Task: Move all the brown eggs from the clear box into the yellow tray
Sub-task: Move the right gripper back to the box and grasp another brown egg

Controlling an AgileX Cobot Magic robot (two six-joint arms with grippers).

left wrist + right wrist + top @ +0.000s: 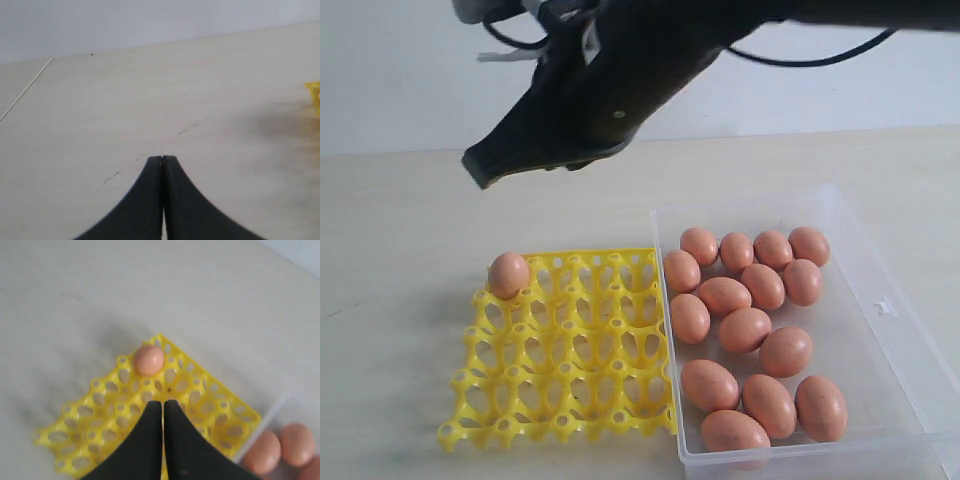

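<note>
Hovering above the yellow tray (580,350), the right claw (480,166) reaches across from the right side of the exterior view, its dark tip in the air over the desk (400,220) beyond the tray's far left corner. The right wrist view shows this claw (163,405) with its two fingers pressed together, no gap between them and nothing held.

One brown egg (509,275) sits in the far left corner cup of the tray as the exterior view has it, and every other cup that shows is bare. From the right wrist the same egg (148,360) lies just ahead of the closed tips, apart from them, at a corner of the yellow lattice (210,395).

The clear box (895,330) stands on the desk against the tray's right edge. Fifteen brown eggs (745,329) lie loose on its floor in an uneven cluster, many touching one another, mostly toward the side nearer the tray.

The left claw (162,161) is pinched closed and empty, poised over bare desk (150,100), with only a corner of the yellow tray (314,95) at the edge of its view
</note>
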